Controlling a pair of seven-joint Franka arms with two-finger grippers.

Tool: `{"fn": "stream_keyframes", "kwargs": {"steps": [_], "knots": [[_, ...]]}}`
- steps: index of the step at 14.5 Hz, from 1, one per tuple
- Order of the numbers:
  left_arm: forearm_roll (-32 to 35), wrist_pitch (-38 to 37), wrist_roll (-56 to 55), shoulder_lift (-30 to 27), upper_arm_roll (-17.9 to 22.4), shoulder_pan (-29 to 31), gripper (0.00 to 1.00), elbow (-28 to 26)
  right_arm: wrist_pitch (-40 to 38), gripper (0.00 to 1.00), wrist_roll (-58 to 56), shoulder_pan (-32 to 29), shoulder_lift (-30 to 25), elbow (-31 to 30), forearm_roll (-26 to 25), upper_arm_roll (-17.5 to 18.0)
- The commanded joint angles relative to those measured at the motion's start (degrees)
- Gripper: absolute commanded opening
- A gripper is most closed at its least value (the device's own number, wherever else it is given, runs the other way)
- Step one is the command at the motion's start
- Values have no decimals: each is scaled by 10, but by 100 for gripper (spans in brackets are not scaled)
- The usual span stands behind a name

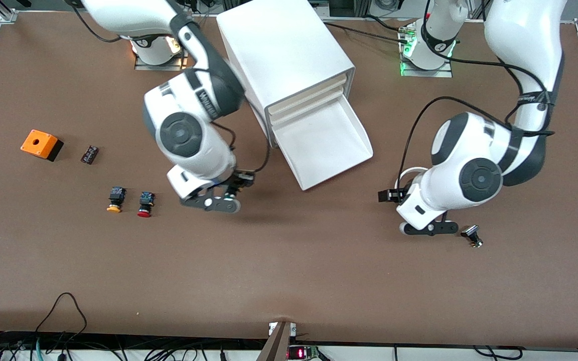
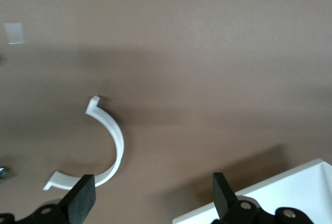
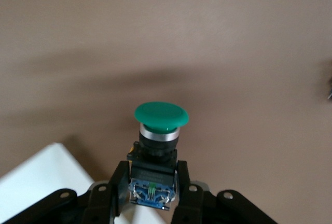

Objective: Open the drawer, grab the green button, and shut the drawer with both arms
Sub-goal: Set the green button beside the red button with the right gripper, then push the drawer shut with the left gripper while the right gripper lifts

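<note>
Green button (image 3: 161, 117) clamped between right gripper (image 3: 153, 182) jaws

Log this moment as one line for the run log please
drawer: open, looks empty | right gripper: shut on green button, over table | left gripper: open, over table near drawer

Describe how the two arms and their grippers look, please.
Both arms, the left arm and the right arm, are glossy white with dark grey joints and round grey caps. Black cables run along them. The left gripper and the right gripper have black fingers.
</note>
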Motion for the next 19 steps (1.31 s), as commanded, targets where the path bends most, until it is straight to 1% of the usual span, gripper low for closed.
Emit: {"fn": "stream_keyframes", "kwargs": {"steps": [1, 2, 4, 6, 9, 10, 11, 13, 14, 15, 16, 17, 18, 19], "knots": [[35, 75, -46, -33, -1, -7, 99, -85, 57, 0, -121, -52, -70, -127, 10, 6], [45, 100, -60, -37, -1, -13, 99, -110, 92, 0, -166, -69, -82, -167, 10, 5], [45, 127, -84, -45, -1, -27, 99, -150, 180, 0, -249, -104, -104, -257, 11, 5], [46, 159, -122, -46, -1, -42, 99, -173, 257, 0, -296, -120, -113, -321, 11, 5], [46, 178, -167, -43, -1, -58, 99, -192, 326, 0, -330, -134, -106, -374, 11, 4], [46, 197, -176, -43, -1, -68, 98, -206, 345, 0, -332, -139, -102, -389, 12, 4], [46, 230, -189, -44, -1, -78, 98, -232, 356, 0, -332, -143, -97, -398, 12, 4], [46, 335, -230, -47, -1, -80, 98, -292, 376, 0, -332, -146, -85, -414, 11, 4], [46, 358, -239, -49, -1, -81, 98, -308, 381, 0, -332, -152, -78, -416, 12, 4], [46, 359, -257, -49, -1, -84, 98, -313, 381, 0, -332, -153, -71, -416, 12, 4], [46, 357, -279, -49, -1, -94, 98, -315, 381, 5, -330, -154, -67, -416, 12, 4], [46, 356, -292, -49, -4, -99, 98, -319, 381, 21, -325, -154, -65, -416, 13, 4], [46, 357, -289, -49, -9, -99, 98, -323, 381, 35, -325, -154, -60, -416, 17, 4], [46, 357, -294, -49, -19, -99, 98, -327, 381, 43, -325, -155, -60, -416, 19, 4]]}}
